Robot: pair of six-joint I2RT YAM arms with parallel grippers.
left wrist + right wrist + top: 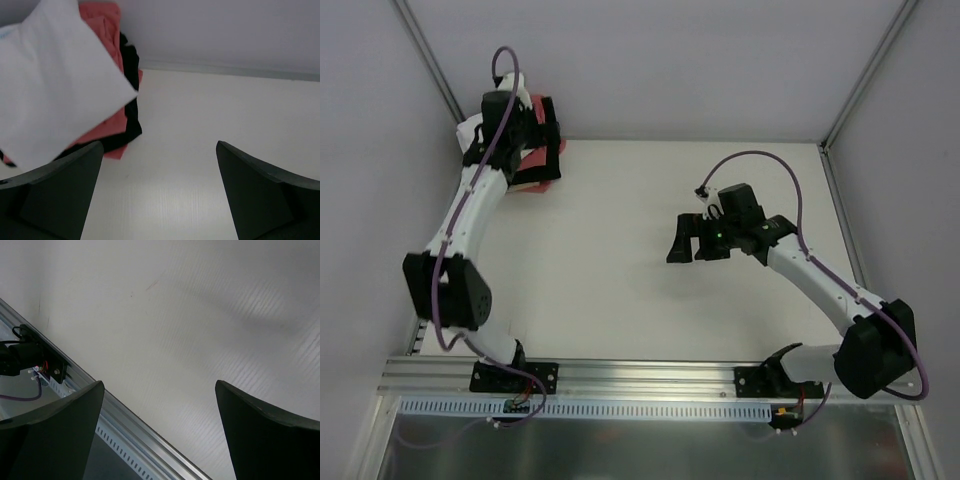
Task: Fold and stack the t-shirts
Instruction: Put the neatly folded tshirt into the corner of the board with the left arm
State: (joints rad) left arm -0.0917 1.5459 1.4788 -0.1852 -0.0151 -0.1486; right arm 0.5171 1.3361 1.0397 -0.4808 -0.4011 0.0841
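- rail [650, 375] of pale metal runs along the near edge of the tabletop [620, 290], with both arm bases [510, 378] bolted to it.
- right claw [160, 432] hangs over the bare middle-right of the tabletop. its jaws are spread wide with nothing between them, and its wrist view shows only white surface and the rail past the dark fingers [55, 435].
- left arm [470, 210] stretches to the far left corner, well apart from the right claw.
- left claw [160, 192] is spread just as wide and grips nothing, with bare tabletop lying between its fingers [55, 195].
- t-shirts [535, 170] lie in a loose heap in that far left corner, partly under the left arm's wrist.
- white shirt [55, 85] sits on top in the left wrist view, a broad pale sheet over the others, blurred from closeness.
- salmon-pink shirt [102, 22] shows beyond and beneath the white one.
- black shirt [131, 65] edges out along the heap's right side.
- it cannot be told whether the left finger touches the heap.
- grey wall [225, 30] stands just behind the heap.
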